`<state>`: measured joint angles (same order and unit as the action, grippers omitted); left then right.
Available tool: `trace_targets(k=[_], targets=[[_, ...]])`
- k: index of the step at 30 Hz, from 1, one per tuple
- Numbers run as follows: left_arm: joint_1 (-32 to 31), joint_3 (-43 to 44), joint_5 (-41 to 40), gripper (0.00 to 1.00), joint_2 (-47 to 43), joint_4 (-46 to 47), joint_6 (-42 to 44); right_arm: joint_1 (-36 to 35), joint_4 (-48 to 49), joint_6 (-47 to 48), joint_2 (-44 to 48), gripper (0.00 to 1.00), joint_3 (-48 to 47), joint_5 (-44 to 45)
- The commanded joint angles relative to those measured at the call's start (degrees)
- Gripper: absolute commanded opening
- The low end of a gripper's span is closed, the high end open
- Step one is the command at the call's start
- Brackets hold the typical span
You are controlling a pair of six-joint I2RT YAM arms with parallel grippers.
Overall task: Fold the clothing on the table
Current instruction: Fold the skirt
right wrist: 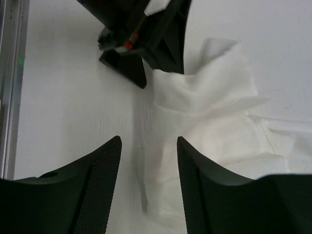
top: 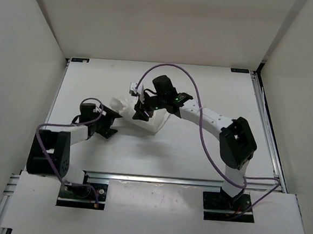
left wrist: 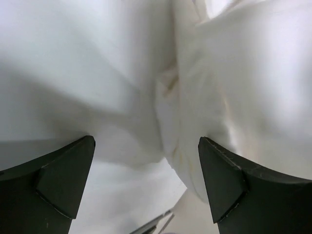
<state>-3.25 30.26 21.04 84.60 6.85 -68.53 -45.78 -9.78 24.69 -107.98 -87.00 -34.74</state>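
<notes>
While the clothing [top: 150, 124] lies bunched in a compact, uneven bundle mid-surface [top: 208, 153], folding looks partly done | left jaws: spread wide, empty, over the cloth | right jaws: parted, holding nothing | remaining: squaring, final fold

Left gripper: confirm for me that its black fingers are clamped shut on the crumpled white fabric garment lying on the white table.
Wrong in one respect: the left gripper's black fingers are not clamped shut but stand wide apart, the crumpled white fabric garment in front of them. The left wrist view shows this. The garment does lie on the white table.
</notes>
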Motion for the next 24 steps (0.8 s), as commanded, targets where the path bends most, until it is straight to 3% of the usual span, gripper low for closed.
trace_targets(k=[1, 4, 8, 11, 13, 18, 24], targets=[[3.2, -0.6, -1.3, 0.99, -5.0, -6.8, 3.3, 1.9, -2.5, -0.1, 2.2, 0.55, -2.2, 0.8], [3.1, -1.3, -3.5, 0.98, -7.5, -9.3, 4.0, 5.2, -1.4, -4.9, 2.8, 0.57, -3.0, 3.5], [2.3, -4.2, -0.7, 0.99, -5.9, -1.2, 0.9, 9.1, -2.1, -10.7, 4.3, 0.62, -4.6, 6.9], [0.4, -4.7, -0.6, 0.99, -3.5, 2.8, -1.2, 11.8, -3.0, -14.0, 6.8, 0.80, -2.4, 7.6], [-1.1, -4.2, -0.6, 0.99, -2.3, 4.5, -2.3, 14.0, -4.4, -16.3, 7.4, 0.99, 0.2, 6.8], [-1.1, -5.7, 0.9, 0.99, -0.4, 17.1, -6.8, 20.1, -5.2, -23.1, 9.4, 0.99, 9.6, 2.8], [-2.5, -2.1, -2.9, 0.98, -2.3, 21.3, -6.6, 23.6, -6.8, -18.6, 12.4, 0.99, 10.9, -4.6]])
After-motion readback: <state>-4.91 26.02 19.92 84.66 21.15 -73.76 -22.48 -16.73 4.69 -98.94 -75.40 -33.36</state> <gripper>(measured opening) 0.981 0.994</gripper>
